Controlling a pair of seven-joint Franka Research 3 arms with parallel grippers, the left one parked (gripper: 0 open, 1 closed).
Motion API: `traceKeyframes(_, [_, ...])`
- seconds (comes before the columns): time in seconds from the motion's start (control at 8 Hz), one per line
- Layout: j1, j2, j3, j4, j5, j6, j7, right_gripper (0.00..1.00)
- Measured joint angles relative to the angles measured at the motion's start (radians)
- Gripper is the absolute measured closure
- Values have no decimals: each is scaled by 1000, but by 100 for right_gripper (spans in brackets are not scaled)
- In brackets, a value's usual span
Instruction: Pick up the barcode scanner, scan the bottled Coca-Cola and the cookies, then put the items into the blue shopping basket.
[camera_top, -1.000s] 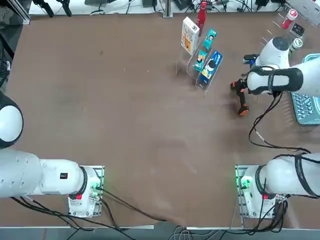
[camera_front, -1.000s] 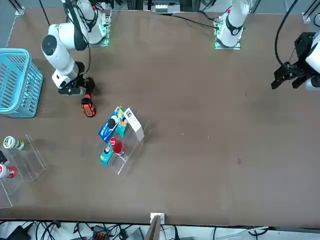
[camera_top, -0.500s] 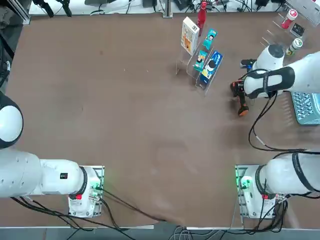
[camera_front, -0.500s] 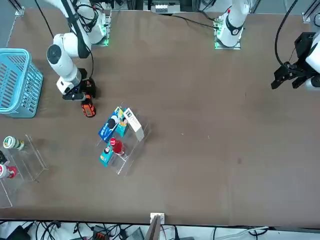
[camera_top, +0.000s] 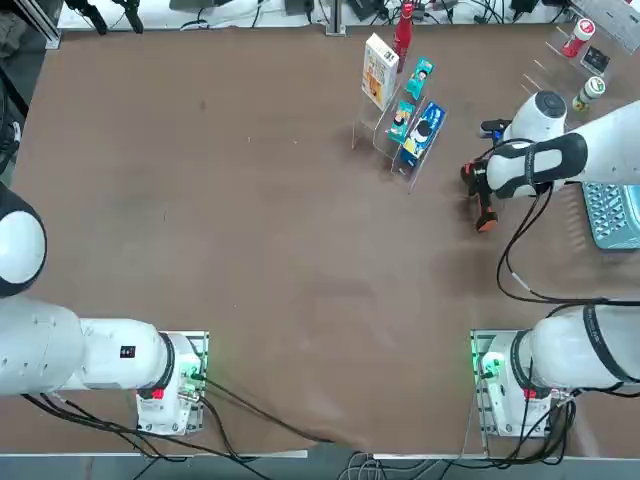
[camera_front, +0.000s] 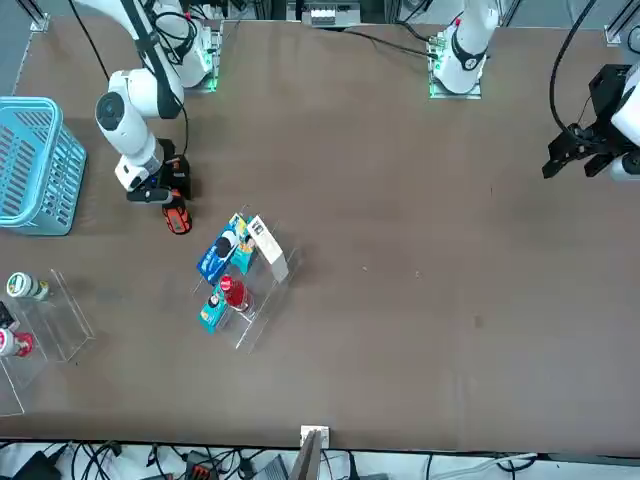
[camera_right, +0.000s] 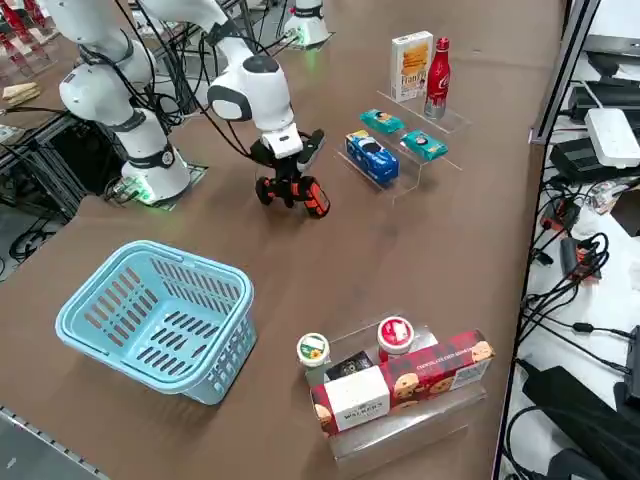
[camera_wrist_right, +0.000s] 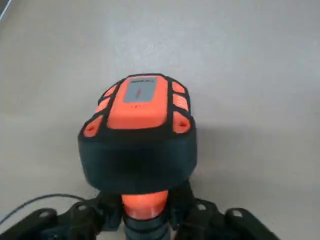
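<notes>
- The right gripper (camera_wrist_right: 145, 210) is clamped on the orange-red shaft of the barcode scanner (camera_wrist_right: 137, 135); both black fingers (camera_wrist_right: 107, 207) press against the shaft, so the grip sits below the head and leaves the scan window unobstructed.
- The scanner lies low over the desk (camera_top: 250, 250), near its right edge as seen from the robot's side; whether it is lifted clear cannot be determined.
- An acrylic display rack (camera_top: 395, 150) stands just beside the scanner, towards the desk's far edge. It presents the bottled Coca-Cola (camera_top: 403, 28) and the cookies (camera_top: 379, 70) upright, giving access to the labels.
- The blue shopping basket (camera_right: 158, 318) rests at the desk's right edge, within reach of the working arm for depositing.
- Judgement: the pick-up step is in progress; no item is scanned or in the basket yet.
</notes>
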Motion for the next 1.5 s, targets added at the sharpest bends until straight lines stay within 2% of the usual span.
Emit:
traceKeyframes(0.5, [0, -23, 0, 33, 0, -5, 0, 57])
traceKeyframes(1.0, [0, -200, 3, 162, 6, -261, -10, 57])
traceKeyframes(1.12, [6, -237, 5, 197, 49, -341, -12, 57])
traceKeyframes(1.38, [31, -270, 8, 340, 223, -561, -41, 57])
traceKeyframes(1.5, [31, -272, 5, 409, 327, -636, -96, 57])
